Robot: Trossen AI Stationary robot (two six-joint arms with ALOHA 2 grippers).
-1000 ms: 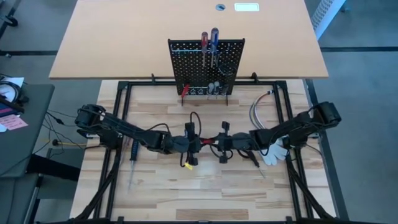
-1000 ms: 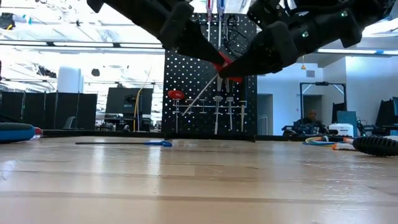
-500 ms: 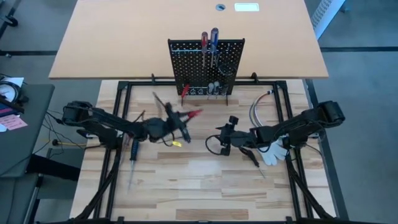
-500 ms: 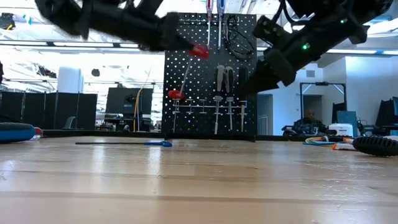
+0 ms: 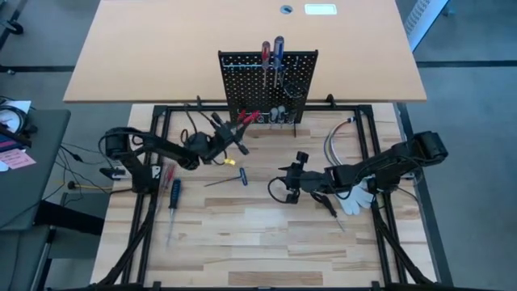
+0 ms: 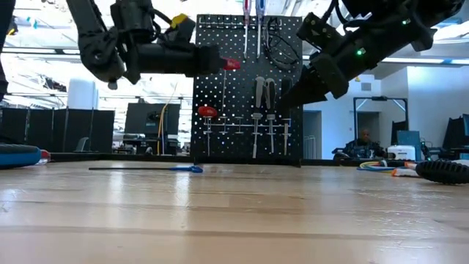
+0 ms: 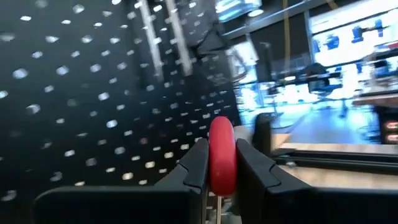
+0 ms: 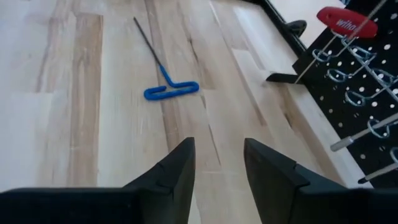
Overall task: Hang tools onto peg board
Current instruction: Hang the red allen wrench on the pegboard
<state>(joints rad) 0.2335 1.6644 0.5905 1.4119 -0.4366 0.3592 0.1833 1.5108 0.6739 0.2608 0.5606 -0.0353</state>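
The black peg board (image 5: 266,85) stands upright at the table's far edge, with screwdrivers stuck in its top and small tools on its lower hooks (image 6: 256,125). My left gripper (image 5: 239,125) is just in front of the board, shut on a red-handled screwdriver (image 5: 249,118) that is held clear of the table. The tool's shaft hangs down from the handle. My right gripper (image 5: 284,183) hovers open over the middle of the table, holding nothing. A blue T-handled key (image 8: 171,90) lies flat on the wood ahead of it. My left gripper pinches the screwdriver's red handle (image 7: 222,155) between its two fingers (image 7: 194,163). The handle lies along the fingers, and its butt end (image 6: 231,64) sticks out past the fingertips toward the peg board. The fingers come roughly level from the table's near left, with the tool in the air.
Two more screwdrivers (image 5: 172,192) lie at the table's left, beside the left arm. A white glove (image 5: 355,198) and a grey coiled cable (image 5: 335,145) sit on the right. A red-handled screwdriver (image 8: 346,22) hangs on the board's left side. A black frame (image 5: 161,113) rims the table.
A second ago both grippers met at the red-handled screwdriver over the table's middle. My left gripper has carried it toward the far edge and swung round, so the red end now faces the peg board. My right gripper is off the tool and has stayed near the middle.
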